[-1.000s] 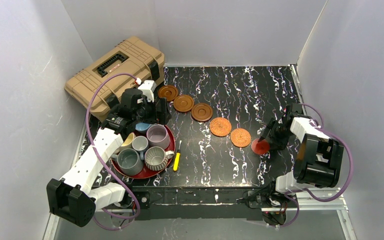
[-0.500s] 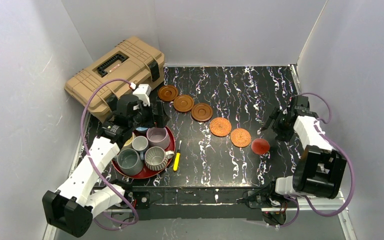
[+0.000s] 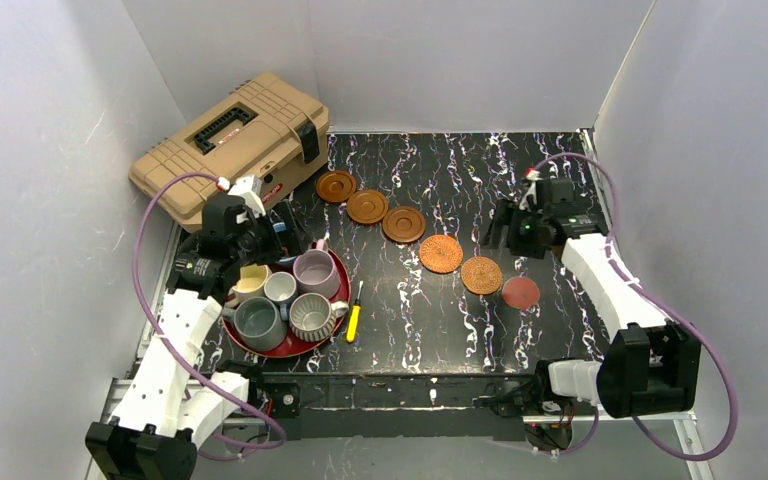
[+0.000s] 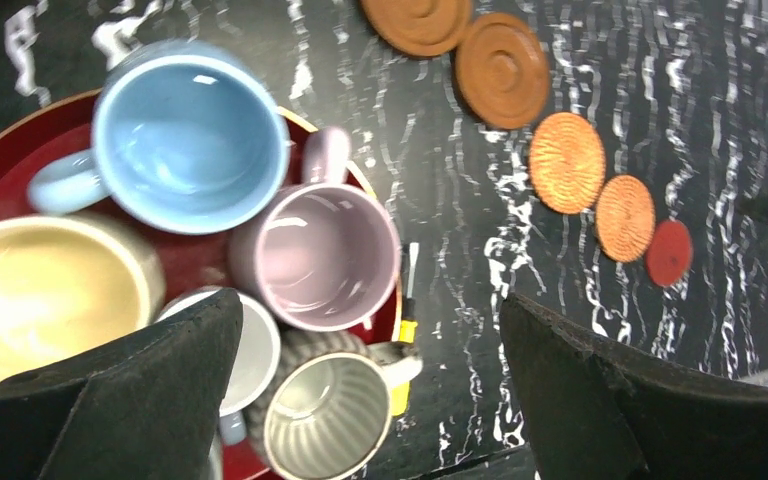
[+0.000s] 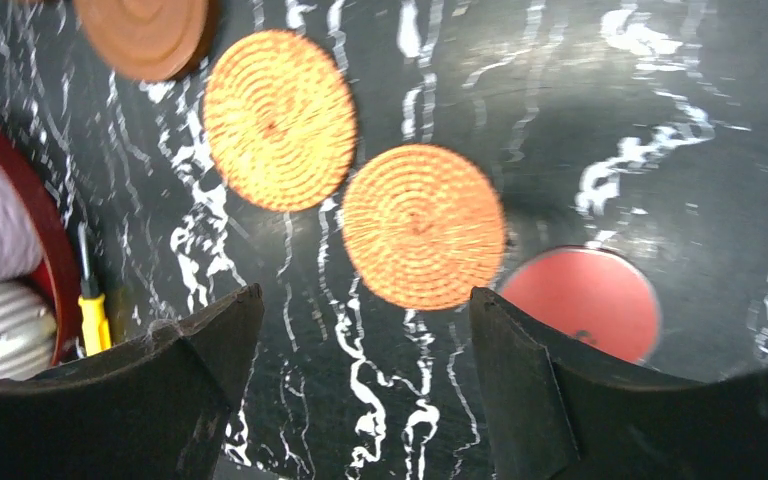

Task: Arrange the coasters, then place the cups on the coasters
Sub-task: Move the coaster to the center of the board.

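The six coasters lie in a slanting row across the black marbled tabletop (image 3: 460, 165), running from 11 o'clock down toward 4 o'clock. First come three dark brown wooden coasters (image 3: 367, 207), then two orange-brown woven coasters (image 3: 441, 254), and last the small flat red coaster (image 3: 520, 292), just beside the second woven one at its 4 o'clock.

All the cups stand packed together on a round red tray (image 3: 285, 351) at the 8 o'clock part of the tabletop. The light blue mug (image 4: 190, 135) and the cream-yellow mug (image 3: 250, 280) are at the far side. The mauve mug (image 3: 316, 272) and the small pale grey mug (image 3: 280, 288) are in the middle, and the grey-green mug (image 3: 258, 322) and the ribbed grey-white mug (image 3: 311, 315) are at the near side.

The left hand (image 4: 370, 297) hangs over the far edge of the tray with its fingers spread wide, gripping nothing. The right hand (image 5: 365, 292) is also open and empty, at 1 o'clock of the woven pair.

A yellow-handled screwdriver (image 3: 354, 318) lies at 3 o'clock of the tray. A tan toolbox (image 3: 230, 140) sits at 11 o'clock.
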You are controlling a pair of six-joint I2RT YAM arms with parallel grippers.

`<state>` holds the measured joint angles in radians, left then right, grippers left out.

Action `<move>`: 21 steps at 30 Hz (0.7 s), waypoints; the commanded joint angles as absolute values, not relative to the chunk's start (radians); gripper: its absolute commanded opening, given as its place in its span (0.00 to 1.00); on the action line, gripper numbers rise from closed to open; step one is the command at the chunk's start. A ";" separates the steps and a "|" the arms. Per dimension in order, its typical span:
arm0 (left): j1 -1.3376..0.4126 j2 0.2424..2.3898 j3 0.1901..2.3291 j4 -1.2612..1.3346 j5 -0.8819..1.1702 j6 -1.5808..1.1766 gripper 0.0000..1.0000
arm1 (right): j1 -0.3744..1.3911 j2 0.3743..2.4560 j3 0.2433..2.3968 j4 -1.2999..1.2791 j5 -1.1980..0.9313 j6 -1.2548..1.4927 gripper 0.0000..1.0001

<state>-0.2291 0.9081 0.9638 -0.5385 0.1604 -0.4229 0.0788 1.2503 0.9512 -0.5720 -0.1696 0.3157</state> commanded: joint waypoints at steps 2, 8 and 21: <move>-0.136 0.913 0.957 -0.657 0.129 -0.409 0.96 | 0.217 1.259 0.965 -0.500 -0.145 0.357 0.82; -0.099 0.963 0.941 -0.626 0.095 -0.334 0.74 | 0.361 1.266 0.979 -0.457 -0.136 0.383 0.81; -0.026 1.161 0.913 -0.480 0.075 -0.412 0.48 | 0.471 1.251 0.926 -0.405 -0.120 0.410 0.81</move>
